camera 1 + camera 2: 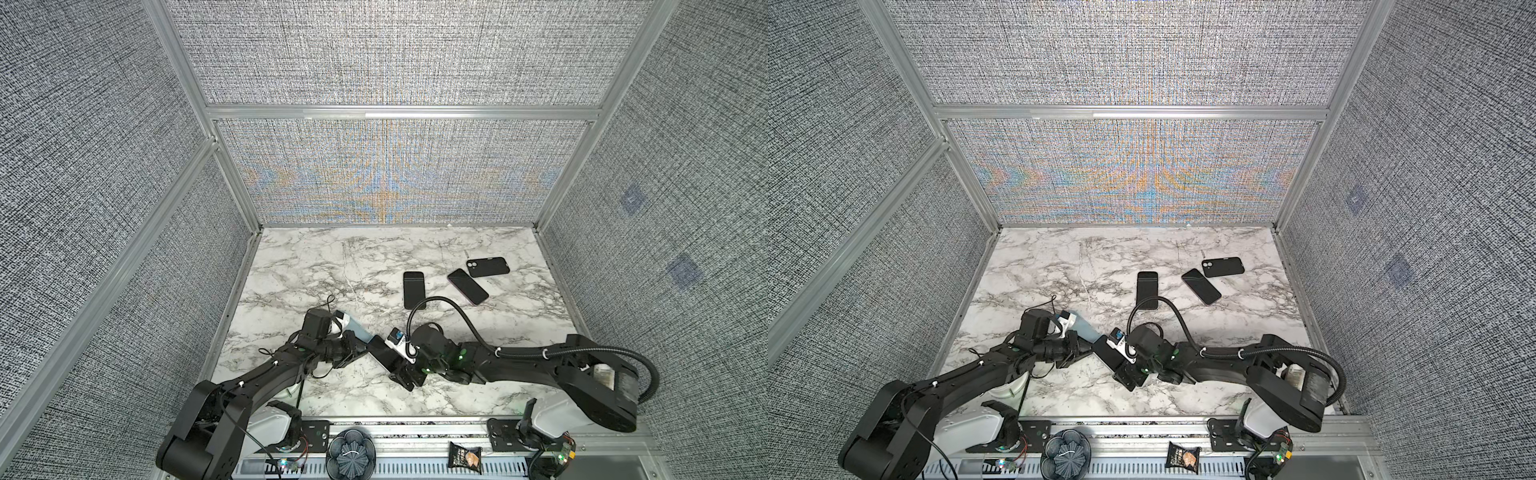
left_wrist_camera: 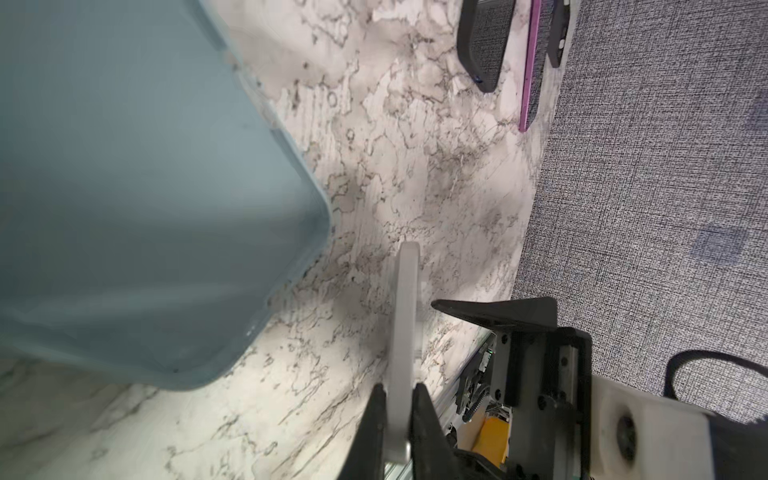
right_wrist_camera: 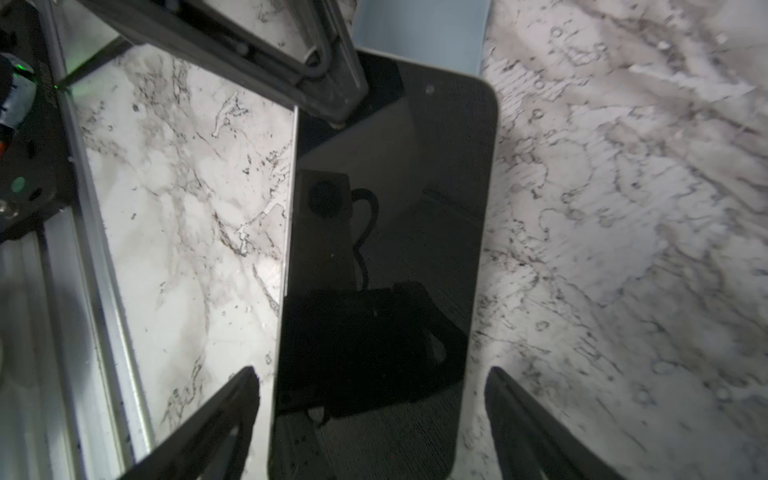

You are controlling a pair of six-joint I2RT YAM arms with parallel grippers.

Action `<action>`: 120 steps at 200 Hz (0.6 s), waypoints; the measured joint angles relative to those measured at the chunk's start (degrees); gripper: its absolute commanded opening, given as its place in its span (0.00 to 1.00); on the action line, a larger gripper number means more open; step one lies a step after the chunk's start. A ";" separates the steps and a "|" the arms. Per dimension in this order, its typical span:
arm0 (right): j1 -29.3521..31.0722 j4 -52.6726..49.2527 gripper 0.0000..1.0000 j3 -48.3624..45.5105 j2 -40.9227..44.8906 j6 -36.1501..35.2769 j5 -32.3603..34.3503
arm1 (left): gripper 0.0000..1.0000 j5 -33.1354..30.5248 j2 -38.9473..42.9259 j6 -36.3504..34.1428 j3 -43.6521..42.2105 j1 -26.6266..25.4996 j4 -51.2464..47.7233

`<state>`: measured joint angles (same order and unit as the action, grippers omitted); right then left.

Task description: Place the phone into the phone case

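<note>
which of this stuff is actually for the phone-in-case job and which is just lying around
For the job: black-screened phone, clamped in the left gripper, right gripper open around it; pale blue-grey phone case beside it.

Lying about: flat black phone, purple-edged black phone, black phone case with camera cutout, dark snack packet, dark round ribbed object.

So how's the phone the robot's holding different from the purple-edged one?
The held phone has a pale edge; the purple-edged phone has a purple one. The held phone is pinched by the left gripper; the purple-edged phone lies untouched, farther back on the table. Both show dark, shiny faces up.
</note>
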<state>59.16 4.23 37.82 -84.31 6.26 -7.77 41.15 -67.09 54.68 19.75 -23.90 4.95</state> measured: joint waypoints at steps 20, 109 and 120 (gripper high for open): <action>-1.38 -3.39 0.88 0.70 3.91 2.08 0.02 | 0.00 -0.31 0.48 -0.02 1.18 0.00 -0.81; -11.17 -8.41 0.85 -2.38 19.21 24.74 -1.97 | 0.00 -0.57 -0.13 1.57 9.64 1.64 0.00; -12.85 -7.87 0.84 -2.93 20.02 28.41 -3.56 | 0.00 -0.20 -0.83 2.49 10.38 2.03 1.11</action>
<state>46.30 -3.64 34.89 -64.29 34.68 -11.33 40.95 -67.92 57.17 30.13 -21.87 6.07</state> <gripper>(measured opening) 0.849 0.100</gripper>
